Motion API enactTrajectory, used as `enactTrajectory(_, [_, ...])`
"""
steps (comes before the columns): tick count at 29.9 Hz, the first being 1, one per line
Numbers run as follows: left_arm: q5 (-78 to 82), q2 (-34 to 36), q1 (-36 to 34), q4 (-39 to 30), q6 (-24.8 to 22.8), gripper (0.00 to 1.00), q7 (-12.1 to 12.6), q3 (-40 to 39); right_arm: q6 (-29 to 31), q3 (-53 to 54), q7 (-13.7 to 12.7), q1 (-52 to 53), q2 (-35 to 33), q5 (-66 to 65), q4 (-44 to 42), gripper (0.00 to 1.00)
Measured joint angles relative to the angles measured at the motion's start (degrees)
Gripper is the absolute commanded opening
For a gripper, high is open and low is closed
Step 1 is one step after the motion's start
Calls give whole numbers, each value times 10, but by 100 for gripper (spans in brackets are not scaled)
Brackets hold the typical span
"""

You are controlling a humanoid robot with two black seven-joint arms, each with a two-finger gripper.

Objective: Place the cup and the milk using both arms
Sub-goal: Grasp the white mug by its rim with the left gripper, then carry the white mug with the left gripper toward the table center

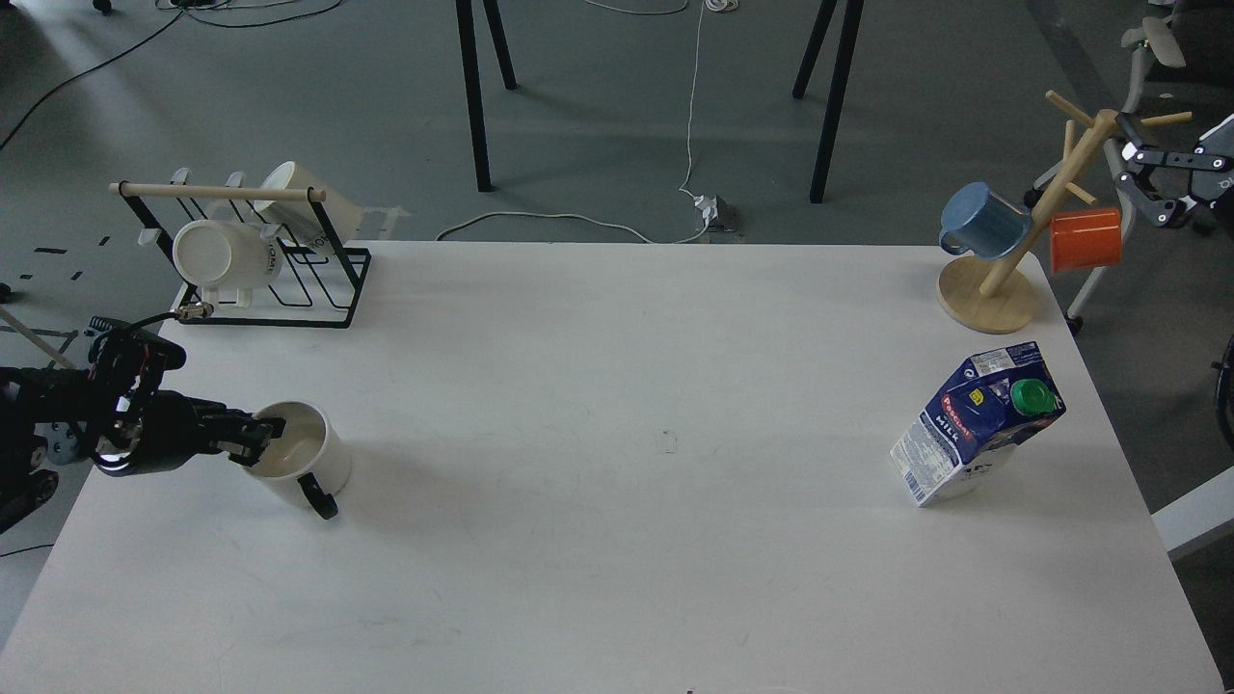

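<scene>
Now | left gripper (258,436) clamped on cup (294,463) rim | milk (979,424) far right, untouched | right gripper by mug tree

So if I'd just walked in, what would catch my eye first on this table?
Probably the black left gripper at the table's left edge, gripping the near rim of a white cup with a black handle. Next, the blue and white milk carton with its green cap, alone on the right side. Behind it at the far right corner, a wooden mug tree holds a blue and an orange mug.
</scene>
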Motion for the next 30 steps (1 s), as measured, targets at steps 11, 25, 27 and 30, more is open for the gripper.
enactTrajectory(11, [-2,6,-4,-10,20,0,0,-4,0,1,0,0,0,1,0,99])
enactTrajectory(25, [-5,-2,-47,-127,9,0,0,-16,0,2,0,-3,2,1,-3,99])
enactTrajectory(27, [-5,-14,-47,-141,9,0,0,-17,0,2,0,-3,4,1,-3,99])
enactTrajectory(30, [-5,-30,-48,-149,5,0,0,-17,0,2,0,-3,9,0,-4,99])
